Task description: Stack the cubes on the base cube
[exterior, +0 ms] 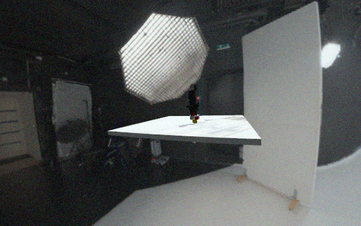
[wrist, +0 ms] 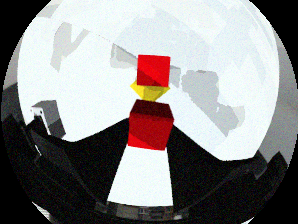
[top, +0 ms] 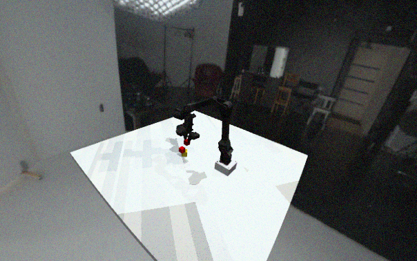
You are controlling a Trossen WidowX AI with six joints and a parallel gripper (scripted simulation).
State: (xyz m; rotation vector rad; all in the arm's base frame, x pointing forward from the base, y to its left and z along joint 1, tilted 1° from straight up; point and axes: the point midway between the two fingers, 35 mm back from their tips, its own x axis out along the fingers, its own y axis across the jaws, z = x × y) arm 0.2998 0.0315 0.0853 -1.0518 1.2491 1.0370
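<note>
The yellow base cube [top: 185, 154] [exterior: 195, 121] [wrist: 150, 92] stands on the table, partly covered. One loose red cube [top: 181, 150] [exterior: 196, 117] [wrist: 153, 70] sits on top of it, offset toward one corner; in the wrist view it looks level. My gripper [top: 186, 139] [wrist: 151, 125] is shut on the other red cube [top: 186, 142] [wrist: 150, 133] and holds it in the air. In the top view this cube hangs above and slightly right of the resting red cube, with a visible gap. How level the held cube is cannot be told exactly.
The white table [top: 241, 207] [exterior: 179, 137] carries the cubes and the arm's grey base box [top: 225, 168] [wrist: 56, 120], which stands to the right of the cubes in the top view. Shadows of the arm fall around the cubes. Chairs and wall panels stand beyond the table.
</note>
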